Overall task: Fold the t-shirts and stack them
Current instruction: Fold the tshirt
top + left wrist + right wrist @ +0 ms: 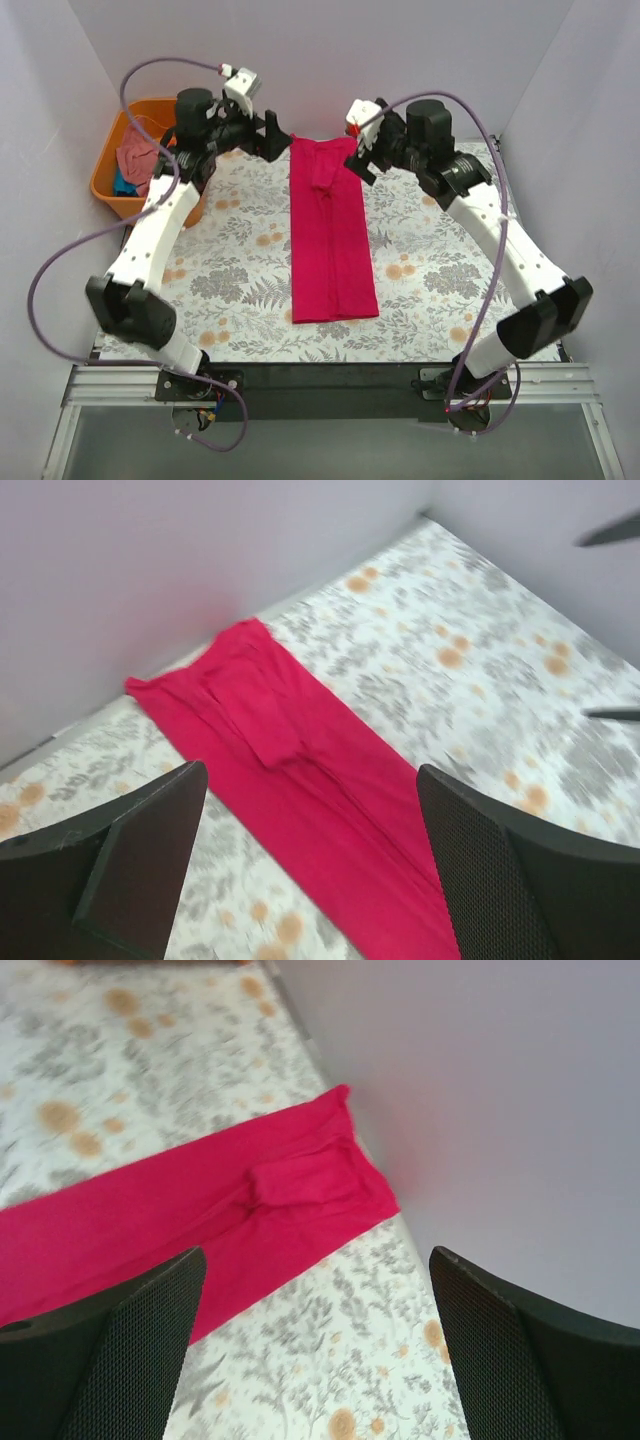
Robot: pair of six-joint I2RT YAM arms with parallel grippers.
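The crimson-pink t-shirt point(330, 235) lies flat on the floral cloth, folded lengthwise into a long narrow strip running from the back wall toward me. It also shows in the left wrist view point(300, 780) and the right wrist view point(200, 1210). My left gripper point(272, 137) hovers open and empty just left of the strip's far end. My right gripper point(362, 152) hovers open and empty just right of that end. A salmon-pink t-shirt point(138, 155) and a bit of a teal-blue one point(124, 184) lie in the orange tub.
The orange plastic tub point(108, 170) stands at the back left, beside the left arm. The floral table cloth point(430, 270) covers the table. White walls close in the back and both sides. A black bar runs along the table's near edge point(330, 375).
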